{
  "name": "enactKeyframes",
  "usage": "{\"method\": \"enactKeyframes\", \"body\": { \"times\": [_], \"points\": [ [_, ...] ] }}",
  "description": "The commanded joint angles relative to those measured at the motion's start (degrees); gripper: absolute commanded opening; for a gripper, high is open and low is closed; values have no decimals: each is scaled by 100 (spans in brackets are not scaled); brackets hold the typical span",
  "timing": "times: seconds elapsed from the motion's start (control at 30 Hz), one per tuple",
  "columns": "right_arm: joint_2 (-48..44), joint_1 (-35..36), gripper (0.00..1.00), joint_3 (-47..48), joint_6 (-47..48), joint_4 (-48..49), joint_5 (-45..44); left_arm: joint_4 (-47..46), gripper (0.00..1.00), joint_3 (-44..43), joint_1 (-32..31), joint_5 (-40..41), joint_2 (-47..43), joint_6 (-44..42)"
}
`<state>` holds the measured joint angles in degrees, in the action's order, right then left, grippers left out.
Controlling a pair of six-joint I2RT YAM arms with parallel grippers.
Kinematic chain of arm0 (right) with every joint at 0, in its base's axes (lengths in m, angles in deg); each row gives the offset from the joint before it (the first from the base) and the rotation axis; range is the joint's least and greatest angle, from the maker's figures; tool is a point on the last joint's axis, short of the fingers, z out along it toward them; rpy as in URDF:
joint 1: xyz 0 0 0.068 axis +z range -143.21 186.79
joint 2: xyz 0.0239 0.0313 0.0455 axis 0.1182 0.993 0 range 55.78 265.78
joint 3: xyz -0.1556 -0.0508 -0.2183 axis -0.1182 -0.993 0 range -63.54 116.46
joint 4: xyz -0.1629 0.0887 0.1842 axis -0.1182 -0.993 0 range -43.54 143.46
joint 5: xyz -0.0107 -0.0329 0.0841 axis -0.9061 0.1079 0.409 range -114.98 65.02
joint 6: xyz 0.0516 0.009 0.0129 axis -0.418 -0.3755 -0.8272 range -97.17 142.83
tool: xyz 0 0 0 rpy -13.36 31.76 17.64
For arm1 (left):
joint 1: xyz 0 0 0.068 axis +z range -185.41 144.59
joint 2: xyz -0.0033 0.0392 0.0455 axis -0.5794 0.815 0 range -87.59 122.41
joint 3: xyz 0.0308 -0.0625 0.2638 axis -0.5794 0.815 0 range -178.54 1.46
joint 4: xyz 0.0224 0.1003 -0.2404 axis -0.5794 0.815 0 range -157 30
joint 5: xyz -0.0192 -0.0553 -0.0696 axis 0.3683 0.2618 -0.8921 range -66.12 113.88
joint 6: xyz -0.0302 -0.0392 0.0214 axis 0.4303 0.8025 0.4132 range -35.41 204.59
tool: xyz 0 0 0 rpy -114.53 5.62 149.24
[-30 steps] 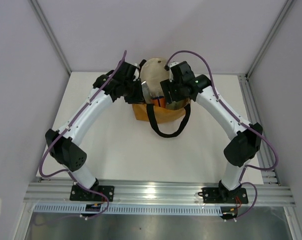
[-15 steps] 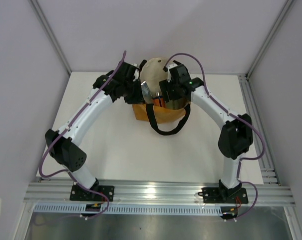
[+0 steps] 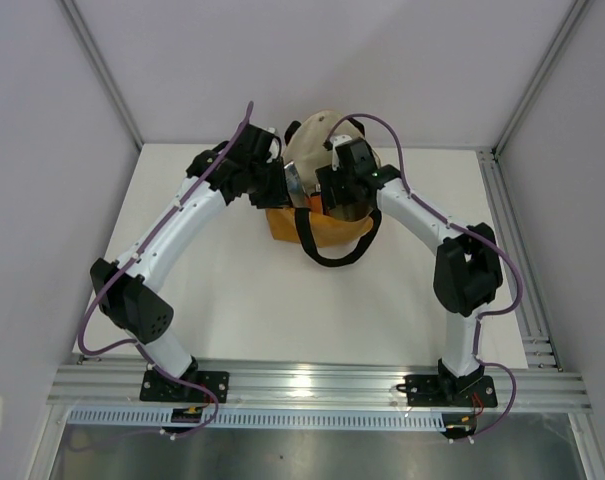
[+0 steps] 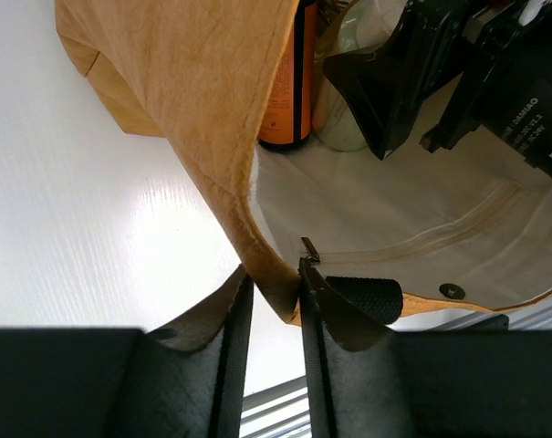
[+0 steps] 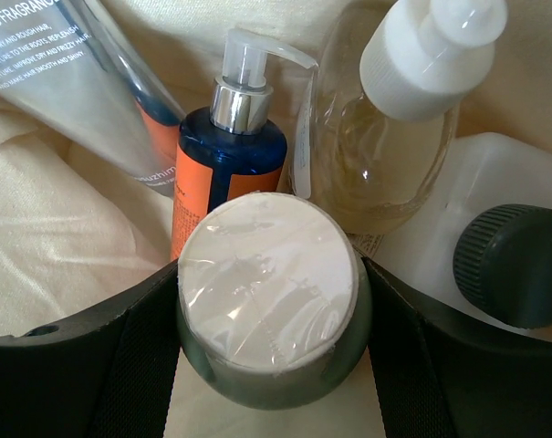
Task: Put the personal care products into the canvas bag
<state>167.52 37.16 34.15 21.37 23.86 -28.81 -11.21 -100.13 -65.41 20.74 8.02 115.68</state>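
Right arm's elbow swung inward; my right fingers [image 5: 75,365] clamped the small round grey jar [image 5: 268,274] across its sides (light, rigid, slippery, I judged) inside the mustard-tan canvas bag [image 4: 193,82], left fingers [image 4: 230,365] pinching its floppy rim.

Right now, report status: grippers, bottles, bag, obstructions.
Left gripper pinching rim of mustard-tan canvas bag. Right gripper inside bag, clamped on round white-topped grey jar. Blue-orange pump bottle, clear white-capped bottle already inside. No obstruction seen.
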Motion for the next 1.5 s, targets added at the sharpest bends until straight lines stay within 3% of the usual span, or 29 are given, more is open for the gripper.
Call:
{"method": "enactKeyframes", "body": {
  "times": [0.0,0.13,0.37,0.7,0.93,1.47],
  "points": [
    [-249,-14,46,-22,-66,526,-223,55,31,7,-32,50,-298,55],
    [-443,39,61,48,-127,491,-197,20,40,51,-24,41,-307,55],
    [-443,48,72,479,-162,96,-170,-103,50,-2,-32,-38,-289,99],
    [-495,74,67,523,-197,-89,-240,-112,52,-20,-32,-73,-315,81],
    [-856,-22,66,-311,-469,604,14,-86,53,7,-32,-55,-333,20],
    [-1066,-49,85,-356,-531,421,-345,-59,55,-20,-32,-73,-377,-15]
  ]
}}
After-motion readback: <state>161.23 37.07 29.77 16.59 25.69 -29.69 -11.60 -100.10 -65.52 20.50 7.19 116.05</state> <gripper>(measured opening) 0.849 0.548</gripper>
